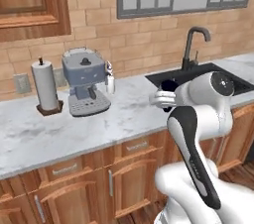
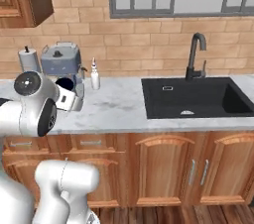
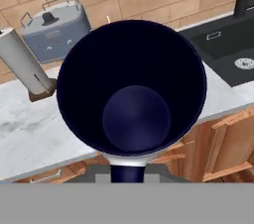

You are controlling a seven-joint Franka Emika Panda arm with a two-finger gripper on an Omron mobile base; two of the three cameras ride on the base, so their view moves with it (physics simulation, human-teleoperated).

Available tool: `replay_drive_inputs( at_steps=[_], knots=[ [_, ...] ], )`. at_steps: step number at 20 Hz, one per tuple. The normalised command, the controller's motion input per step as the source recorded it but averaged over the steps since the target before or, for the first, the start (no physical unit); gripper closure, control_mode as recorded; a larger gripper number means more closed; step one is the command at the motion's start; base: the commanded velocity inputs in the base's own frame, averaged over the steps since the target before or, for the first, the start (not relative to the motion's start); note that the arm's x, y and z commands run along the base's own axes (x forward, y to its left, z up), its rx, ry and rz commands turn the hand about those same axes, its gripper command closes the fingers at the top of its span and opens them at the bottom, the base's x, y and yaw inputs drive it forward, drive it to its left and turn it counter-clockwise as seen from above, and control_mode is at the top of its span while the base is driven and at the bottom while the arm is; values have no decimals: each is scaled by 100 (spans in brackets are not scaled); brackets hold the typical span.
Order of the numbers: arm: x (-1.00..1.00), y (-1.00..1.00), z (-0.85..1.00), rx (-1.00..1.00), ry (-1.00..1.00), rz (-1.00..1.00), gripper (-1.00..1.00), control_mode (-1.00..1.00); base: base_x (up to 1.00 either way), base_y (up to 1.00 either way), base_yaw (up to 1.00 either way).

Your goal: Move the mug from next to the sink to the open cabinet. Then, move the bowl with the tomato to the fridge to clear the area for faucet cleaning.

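My gripper (image 1: 166, 97) is shut on the mug (image 1: 168, 85) and holds it in the air over the marble counter, left of the sink (image 1: 198, 72). The hand view looks straight down into the mug (image 3: 131, 89), showing its dark navy inside, with its handle at the bottom edge. From the right base view the mug (image 2: 64, 85) hangs in the gripper (image 2: 69, 97), in front of the coffee machine. The black faucet (image 2: 196, 54) stands behind the sink (image 2: 193, 98). A wooden wall cabinet (image 1: 30, 0) hangs at the upper left. The bowl, tomato and fridge are out of view.
A grey-blue coffee machine (image 1: 85, 82), a paper towel roll (image 1: 45, 86) and a small white bottle (image 2: 94, 77) stand along the brick wall. A window sits above the sink. Wooden base cabinets (image 2: 163, 168) run under the counter.
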Motion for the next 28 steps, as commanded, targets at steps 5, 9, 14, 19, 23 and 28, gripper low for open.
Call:
replay_drive_inputs(
  at_steps=[5,9,14,19,23,28],
  knots=[
    [0,0,0,0,0,0,100,100,-79,0,63],
    [0,0,0,0,0,0,100,100,-51,4,76],
    [0,0,0,0,0,0,100,100,-34,18,83],
    [0,0,0,0,0,0,100,100,-19,52,82],
    [0,0,0,0,0,0,100,100,4,76,60],
    [0,0,0,0,0,0,100,100,40,95,40]
  ],
)
